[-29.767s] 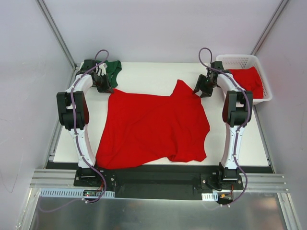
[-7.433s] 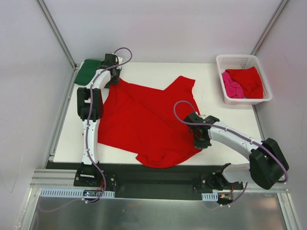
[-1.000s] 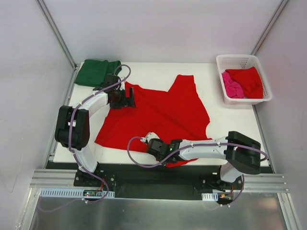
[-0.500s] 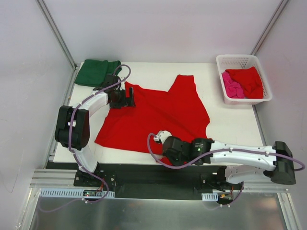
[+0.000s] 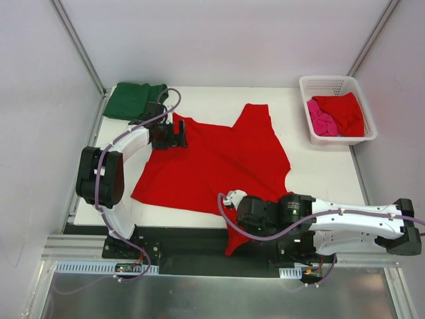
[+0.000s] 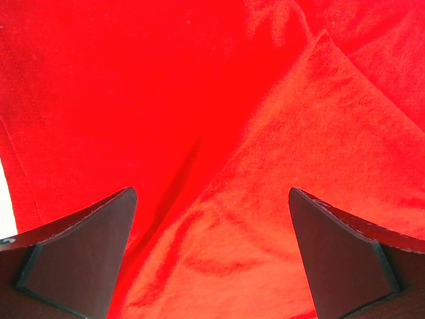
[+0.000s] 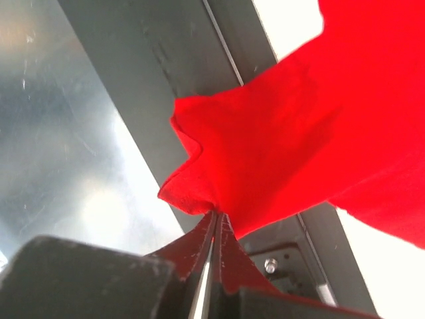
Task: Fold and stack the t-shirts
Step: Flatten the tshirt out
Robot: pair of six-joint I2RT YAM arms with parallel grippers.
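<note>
A bright red t-shirt (image 5: 212, 156) lies spread over the middle of the white table (image 5: 319, 183). My right gripper (image 5: 240, 224) is shut on the end of its near sleeve. That sleeve end is drawn over the table's front edge and hangs above the black base rail. In the right wrist view the pinched red cloth (image 7: 299, 133) rises from my closed right gripper (image 7: 216, 216). My left gripper (image 5: 178, 133) stands open over the shirt's far left part. Its dark fingers (image 6: 80, 259) straddle a raised fold of red cloth (image 6: 299, 173) without holding it. A folded dark green t-shirt (image 5: 136, 100) lies at the back left corner.
A white lattice basket (image 5: 332, 83) at the back right holds a second red tee (image 5: 344, 109) and a pink one (image 5: 321, 121). Metal frame posts run along both sides. The black rail (image 5: 186, 249) and a shiny metal floor (image 7: 60, 133) lie beyond the front edge.
My right arm has swung rightward and toward the near edge, dragging the pinched sleeve end off the table's front. The left arm has not moved.
</note>
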